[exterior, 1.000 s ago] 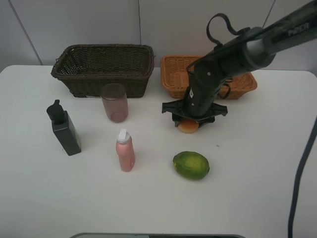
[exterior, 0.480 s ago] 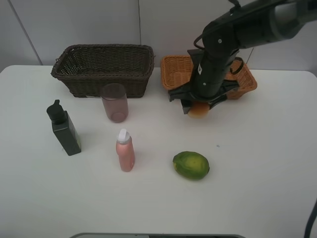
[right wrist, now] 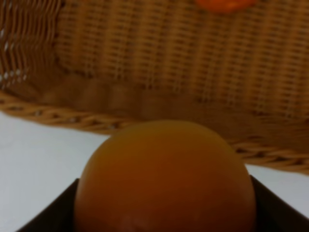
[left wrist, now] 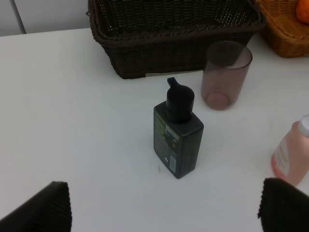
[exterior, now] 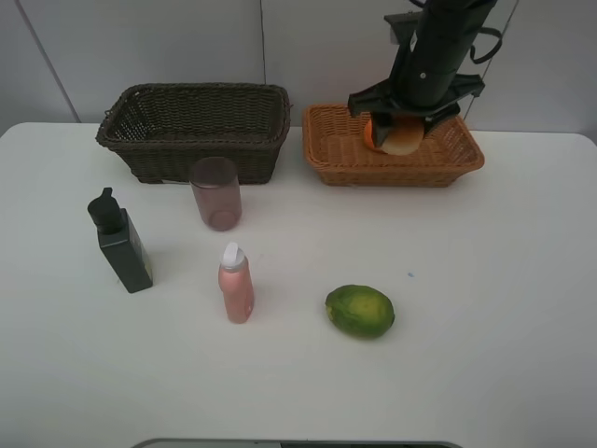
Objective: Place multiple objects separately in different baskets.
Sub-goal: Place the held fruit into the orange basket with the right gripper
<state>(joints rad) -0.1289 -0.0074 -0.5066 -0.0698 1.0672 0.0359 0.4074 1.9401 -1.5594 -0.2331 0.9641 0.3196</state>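
My right gripper point(exterior: 402, 129) is shut on the red-yellow round fruit point(exterior: 405, 140) and holds it above the light tan basket point(exterior: 336, 157). In the right wrist view the fruit point(right wrist: 164, 179) is over the basket's near rim point(right wrist: 58, 118), and an orange point(right wrist: 219, 4) lies inside. The dark brown basket point(exterior: 196, 131) stands at the back left. A translucent pink cup point(exterior: 216, 193), a black pump bottle point(exterior: 121, 247), a pink white-capped bottle point(exterior: 236, 286) and a green oval fruit point(exterior: 360, 311) stand on the table. My left gripper point(left wrist: 164, 208) is open near the black bottle point(left wrist: 177, 140).
The white table point(exterior: 485, 299) reaches to a white wall behind the baskets. In the left wrist view the cup point(left wrist: 226, 75) stands just in front of the dark basket point(left wrist: 174, 34), and the pink bottle point(left wrist: 292, 152) is at the frame's edge.
My right gripper has lifted the red-yellow fruit off the table and carried it back and up, from in front of the tan basket to above it.
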